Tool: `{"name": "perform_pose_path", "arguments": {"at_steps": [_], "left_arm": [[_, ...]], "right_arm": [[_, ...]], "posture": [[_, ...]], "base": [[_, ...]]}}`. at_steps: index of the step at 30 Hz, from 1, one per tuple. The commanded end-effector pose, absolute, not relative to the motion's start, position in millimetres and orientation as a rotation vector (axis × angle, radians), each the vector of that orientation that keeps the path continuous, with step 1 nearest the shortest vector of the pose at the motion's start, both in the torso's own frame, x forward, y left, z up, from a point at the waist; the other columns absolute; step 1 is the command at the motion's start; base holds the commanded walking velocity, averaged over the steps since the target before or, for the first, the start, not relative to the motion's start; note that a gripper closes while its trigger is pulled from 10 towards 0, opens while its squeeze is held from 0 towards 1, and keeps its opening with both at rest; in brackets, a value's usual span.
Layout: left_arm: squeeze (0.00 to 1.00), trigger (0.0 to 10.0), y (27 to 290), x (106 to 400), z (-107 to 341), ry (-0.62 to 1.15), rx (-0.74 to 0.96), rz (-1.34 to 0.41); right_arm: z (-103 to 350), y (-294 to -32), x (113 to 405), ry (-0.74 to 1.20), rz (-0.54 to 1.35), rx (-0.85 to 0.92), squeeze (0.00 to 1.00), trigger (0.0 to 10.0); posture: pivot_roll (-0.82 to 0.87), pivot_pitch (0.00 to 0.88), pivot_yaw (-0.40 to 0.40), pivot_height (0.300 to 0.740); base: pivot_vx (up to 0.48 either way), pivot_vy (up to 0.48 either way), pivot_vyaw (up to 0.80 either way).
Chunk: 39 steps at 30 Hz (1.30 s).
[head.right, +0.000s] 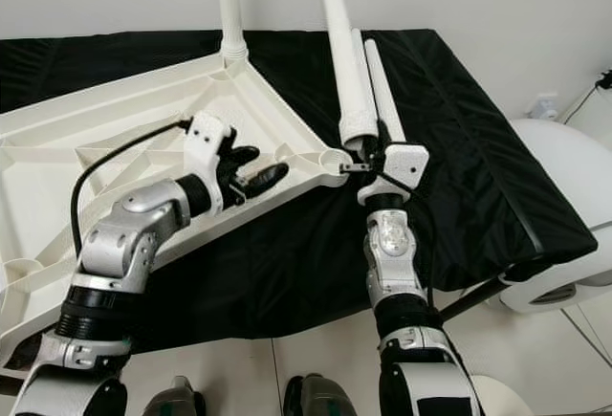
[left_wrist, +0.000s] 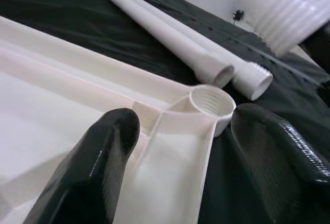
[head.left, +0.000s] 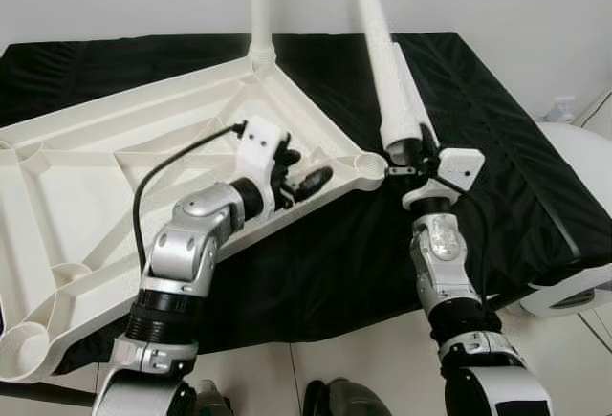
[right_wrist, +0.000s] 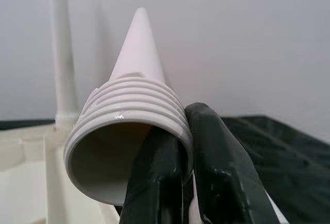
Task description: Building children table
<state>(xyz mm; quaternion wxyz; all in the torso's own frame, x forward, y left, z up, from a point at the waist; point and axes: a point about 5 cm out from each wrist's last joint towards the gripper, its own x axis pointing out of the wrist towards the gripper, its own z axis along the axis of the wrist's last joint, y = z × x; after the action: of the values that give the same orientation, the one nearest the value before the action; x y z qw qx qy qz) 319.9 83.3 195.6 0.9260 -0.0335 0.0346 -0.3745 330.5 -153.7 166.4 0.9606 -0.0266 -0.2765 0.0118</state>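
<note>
Near the upturned tabletop's (head.left: 115,148) corner socket (left_wrist: 211,103), the right gripper (head.left: 406,153) pinches a white leg's (head.left: 387,53) threaded end just above it; the left gripper's (head.left: 301,182) spread fingers (left_wrist: 93,167) straddle the tabletop's rim there.

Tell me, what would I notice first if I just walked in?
Probably the long white table leg that the right gripper holds up in its jaws, threaded end near the corner socket of the upside-down white tabletop. The left gripper hovers open over that tabletop. One leg already stands in the far corner, on a black cloth.
</note>
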Motion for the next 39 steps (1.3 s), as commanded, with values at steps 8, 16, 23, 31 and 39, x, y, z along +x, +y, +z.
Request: {"name": "perform_pose_path", "arguments": {"at_steps": [8, 16, 23, 31, 39], "left_arm": [[0.00, 10.0, 78.7, 323.6, 210.0, 0.093, -0.301, -0.965], [0.00, 10.0, 81.0, 315.4, 231.6, 0.079, -0.485, -1.173], [0.00, 10.0, 93.2, 326.1, 243.3, 0.051, -0.463, -1.179], [0.00, 10.0, 99.2, 335.9, 262.0, 0.016, -0.488, -1.182], [0.00, 10.0, 98.2, 342.8, 281.3, -0.033, -0.534, -1.212]], "right_arm": [[182.4, -123.5, 316.1, -0.687, 0.196, -0.127, 0.00, 0.0], [177.7, -111.2, 308.9, -0.694, 0.260, -0.152, 0.00, 0.0], [183.3, -107.9, 308.1, -0.721, 0.288, -0.180, 0.00, 0.0], [182.8, -102.8, 302.5, -0.725, 0.337, -0.203, 0.00, 0.0], [174.2, -93.4, 295.2, -0.704, 0.398, -0.206, 0.00, 0.0]], "posture": [[0.03, 0.000, -0.025, 0.740], [0.03, 0.000, -0.029, 0.740], [0.02, 0.000, -0.022, 0.740], [0.02, 0.000, -0.020, 0.740], [0.01, 0.000, -0.025, 0.740]], "base": [[0.000, 0.000, 0.00], [0.000, 0.000, 0.00], [0.000, 0.000, 0.00], [0.000, 0.000, 0.00], [0.000, 0.000, 0.00]]}}
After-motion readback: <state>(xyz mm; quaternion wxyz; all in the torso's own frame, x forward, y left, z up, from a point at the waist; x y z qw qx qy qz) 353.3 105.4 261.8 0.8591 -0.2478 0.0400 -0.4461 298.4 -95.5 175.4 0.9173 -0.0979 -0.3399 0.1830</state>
